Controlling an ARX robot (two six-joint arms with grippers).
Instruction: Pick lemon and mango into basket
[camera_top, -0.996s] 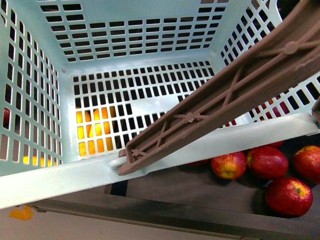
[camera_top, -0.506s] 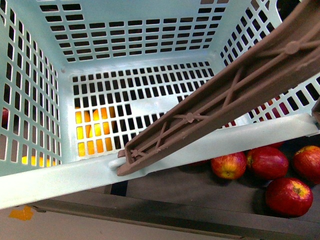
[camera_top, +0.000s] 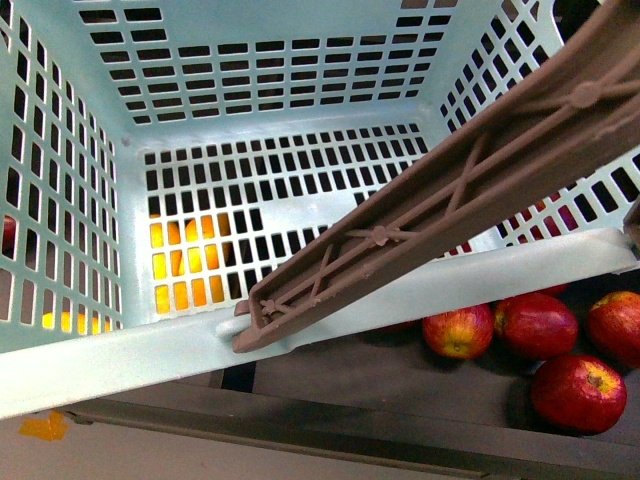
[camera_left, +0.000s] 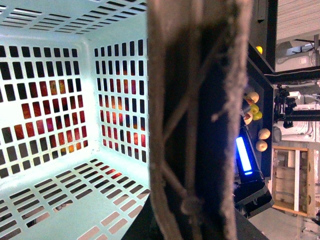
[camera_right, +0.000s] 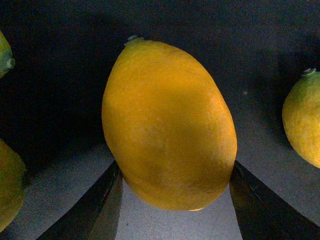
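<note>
Front view: neither arm in frame. The pale blue slotted basket (camera_top: 120, 360) fills most of it, cut off at top and left. Its brown handle (camera_top: 430, 220) is folded down diagonally across the near rim, upper end out of frame. The basket floor is bare where it shows.

Orange fruit (camera_top: 185, 265) is only visible through the floor slots, type unclear. Red apples (camera_top: 458, 330) lie on a dark surface beyond the basket's near right corner, some partly under the rim.

Left wrist view: the handle (camera_left: 190, 100) sits right against the lens, blurred, blocking the centre. I can't make out the left tool or how far open it is. To one side is the basket interior (camera_left: 45, 210), with red and orange patches behind the wall slots; can't tell which fruit, so the mango isn't identifiable. Past the handle, small fruits (camera_left: 260, 140) and a blue light strip (camera_left: 243, 155) on a dark rack.

Right wrist view: the lemon (camera_right: 167, 125) is dead centre on a dark grey surface. Right tool (camera_right: 175, 167) is spread wide around it, dark fingers (camera_right: 95, 215) meeting the lemon's outline on both flanks, so it reads as gripped. Can't tell if it's lifted. More lemons (camera_right: 305, 120) are cut off at the frame edges, apart from the held one.
</note>
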